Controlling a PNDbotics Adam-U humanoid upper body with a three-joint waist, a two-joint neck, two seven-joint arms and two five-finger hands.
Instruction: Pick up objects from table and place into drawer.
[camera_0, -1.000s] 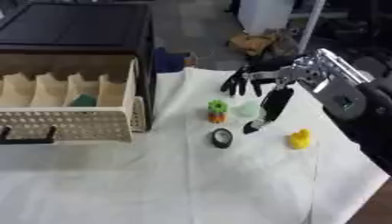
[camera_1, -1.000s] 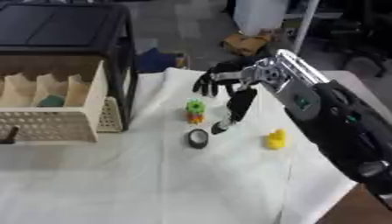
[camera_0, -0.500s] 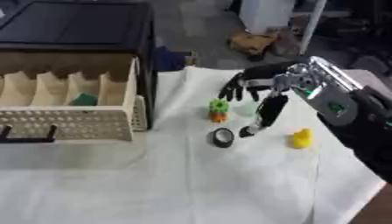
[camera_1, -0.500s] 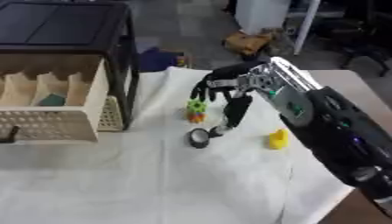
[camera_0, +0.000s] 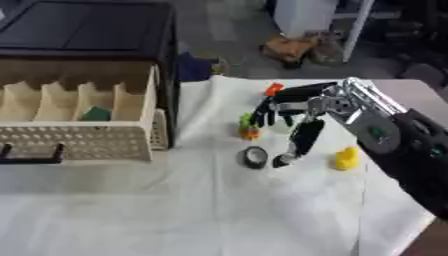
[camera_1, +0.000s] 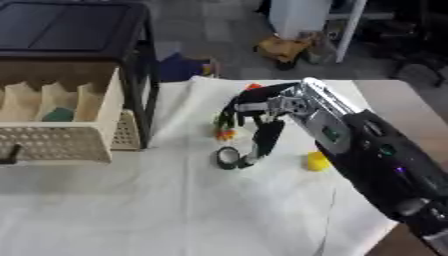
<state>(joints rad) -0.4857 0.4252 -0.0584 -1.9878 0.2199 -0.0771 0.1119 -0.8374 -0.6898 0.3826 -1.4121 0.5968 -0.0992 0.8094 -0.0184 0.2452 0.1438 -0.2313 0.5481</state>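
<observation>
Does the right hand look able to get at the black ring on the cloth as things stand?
Probably yes: the right hand hangs open just above it, thumb beside the black ring, nothing between them.

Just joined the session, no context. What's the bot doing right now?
The right hand is reaching over the white cloth, fingers spread and pointing down above a small green and orange toy, thumb down beside a black ring. It holds nothing. A yellow toy lies to the right of the hand. The drawer stands open at left, with one green thing already in a compartment. The left hand is not in view.
</observation>
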